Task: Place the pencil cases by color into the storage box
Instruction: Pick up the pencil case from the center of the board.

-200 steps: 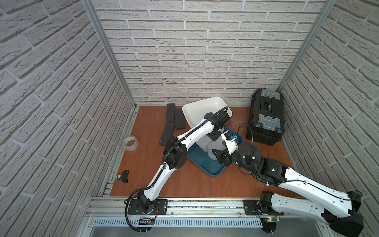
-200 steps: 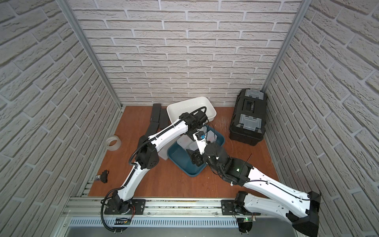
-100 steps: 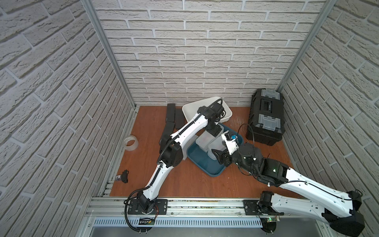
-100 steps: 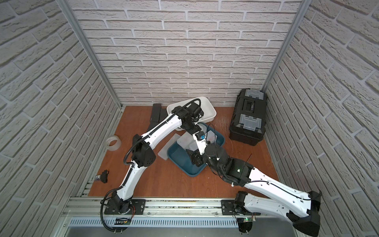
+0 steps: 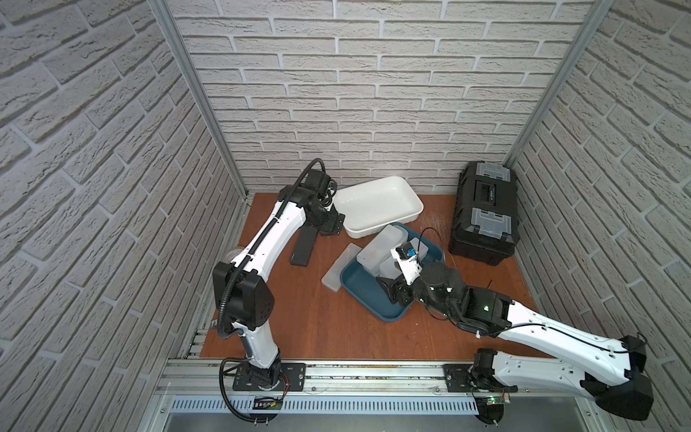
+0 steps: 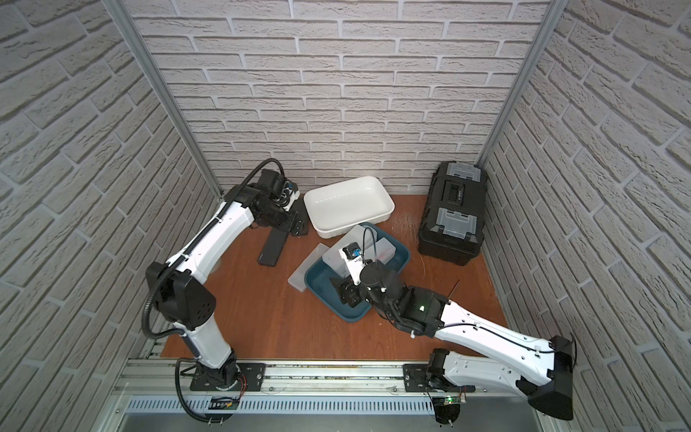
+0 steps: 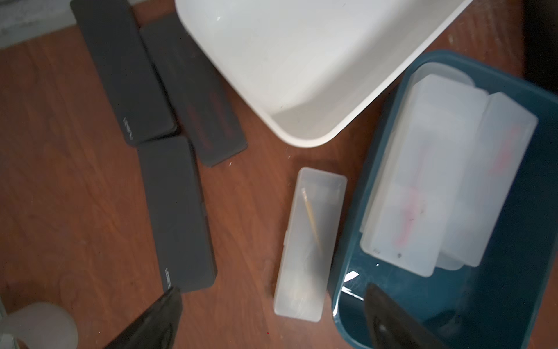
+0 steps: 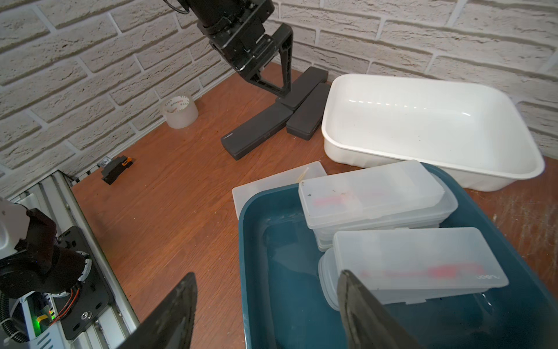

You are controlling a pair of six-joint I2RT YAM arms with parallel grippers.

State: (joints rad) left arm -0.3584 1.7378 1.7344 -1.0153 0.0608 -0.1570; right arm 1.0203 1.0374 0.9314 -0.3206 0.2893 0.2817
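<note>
White brick walls (image 5: 374, 93) close the cell on three sides, and the brown wooden bench (image 5: 299, 321) carries everything. I take the blue tray (image 5: 361, 290) in the middle as my reference.

Inside the tray lie the frosted cases (image 8: 371, 193), piled in two low stacks in its back part. Pink marks show through some lids. One more frosted case (image 7: 311, 244) lies flat on the bench just beside the tray's left wall. Behind the tray, very near its back corner, stands the white tub (image 5: 377, 204). Three black cases (image 7: 178, 217) lie close together on the bench to the back-left of the tray.

The left gripper (image 7: 273, 288) hangs above these black cases. Its fingers (image 7: 151, 317) are spread wide and carry nothing. The right gripper (image 8: 267, 273) is high over the tray's front edge. Its fingers (image 8: 362, 311) are spread too, one outside the tray wall and one over the inside next to the nearer stack. They touch nothing.

A tape roll (image 8: 180, 111) stands far left of the tray by the wall, and a black toolbox (image 5: 484, 213) stands to the tray's right.
</note>
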